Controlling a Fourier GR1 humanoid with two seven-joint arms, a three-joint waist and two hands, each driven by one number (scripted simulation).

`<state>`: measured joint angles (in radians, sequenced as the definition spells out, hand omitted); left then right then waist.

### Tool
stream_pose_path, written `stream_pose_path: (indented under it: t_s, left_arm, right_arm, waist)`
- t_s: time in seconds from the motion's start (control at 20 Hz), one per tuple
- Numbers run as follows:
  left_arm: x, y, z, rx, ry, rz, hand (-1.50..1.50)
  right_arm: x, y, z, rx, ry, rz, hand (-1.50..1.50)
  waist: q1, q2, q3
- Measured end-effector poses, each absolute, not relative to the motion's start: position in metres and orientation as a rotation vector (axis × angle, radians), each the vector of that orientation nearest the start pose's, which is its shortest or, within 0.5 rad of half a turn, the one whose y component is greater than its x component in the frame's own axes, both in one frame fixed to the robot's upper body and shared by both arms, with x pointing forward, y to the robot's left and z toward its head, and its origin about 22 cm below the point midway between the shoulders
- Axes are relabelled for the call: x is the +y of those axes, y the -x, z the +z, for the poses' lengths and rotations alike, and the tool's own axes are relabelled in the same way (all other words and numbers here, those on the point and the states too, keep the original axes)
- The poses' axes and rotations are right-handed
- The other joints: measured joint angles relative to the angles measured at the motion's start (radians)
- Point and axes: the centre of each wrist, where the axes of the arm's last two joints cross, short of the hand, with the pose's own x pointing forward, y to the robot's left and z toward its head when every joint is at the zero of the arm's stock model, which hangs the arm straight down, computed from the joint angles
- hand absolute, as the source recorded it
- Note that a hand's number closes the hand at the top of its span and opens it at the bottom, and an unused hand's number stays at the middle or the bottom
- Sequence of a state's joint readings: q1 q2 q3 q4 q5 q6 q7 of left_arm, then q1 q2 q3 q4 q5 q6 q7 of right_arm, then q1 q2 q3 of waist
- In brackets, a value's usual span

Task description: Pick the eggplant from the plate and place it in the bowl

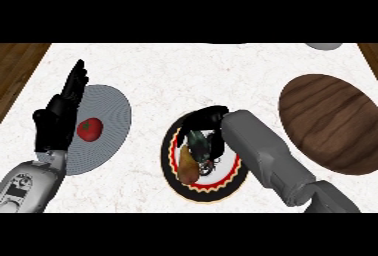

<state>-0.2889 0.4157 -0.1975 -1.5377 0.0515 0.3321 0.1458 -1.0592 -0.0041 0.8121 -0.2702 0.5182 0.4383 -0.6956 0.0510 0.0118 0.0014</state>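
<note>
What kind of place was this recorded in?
Most likely a kitchen counter: a pale marbled worktop, a tomato on a grey plate, an eggplant on a patterned plate with the right hand curled round it, and a wooden bowl.

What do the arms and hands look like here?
The left forearm has a light grey casing with dark markings. The right forearm is plain grey, blocky, jointed lower down. The left hand and right hand are black all over, with slim fingers. No cables or sleeves show.
</note>
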Motion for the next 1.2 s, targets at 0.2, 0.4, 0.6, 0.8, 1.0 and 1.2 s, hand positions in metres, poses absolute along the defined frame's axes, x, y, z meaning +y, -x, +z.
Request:
stream_pose_path:
  t_s: [0.2, 0.4, 0.6, 0.8, 1.0, 1.2]
  left_arm:
    - [0.253, -0.3, 0.08, -1.674, -0.351, -0.202, 0.0]
    - [0.25, -0.3, 0.085, -1.677, -0.351, -0.197, 0.0]
    - [0.257, -0.298, 0.081, -1.664, -0.367, -0.189, 0.0]
    - [0.266, -0.293, 0.075, -1.622, -0.404, -0.157, 0.0]
    - [0.279, -0.288, 0.069, -1.592, -0.447, -0.133, 0.0]
    - [0.287, -0.282, 0.062, -1.567, -0.475, -0.109, 0.0]
  right_arm:
    - [-0.072, -0.398, 0.001, -1.238, -0.391, 2.009, 1.5]
    - [-0.075, -0.398, -0.001, -1.275, -0.414, 1.995, 1.5]
    - [-0.075, -0.387, -0.015, -1.312, -0.397, 1.954, 1.5]
    - [-0.073, -0.359, -0.041, -1.382, -0.279, 1.856, 1.5]
    - [-0.071, -0.334, -0.058, -1.449, -0.177, 1.79, 1.5]
    - [-0.07, -0.314, -0.063, -1.518, -0.08, 1.714, 1.5]
  waist:
    - [0.003, -0.001, 0.0]
    - [0.003, -0.002, 0.001]
    - [-0.01, -0.011, 0.001]
    - [-0.065, -0.054, 0.004]
    - [-0.117, -0.084, 0.001]
    - [-0.157, -0.092, -0.006]
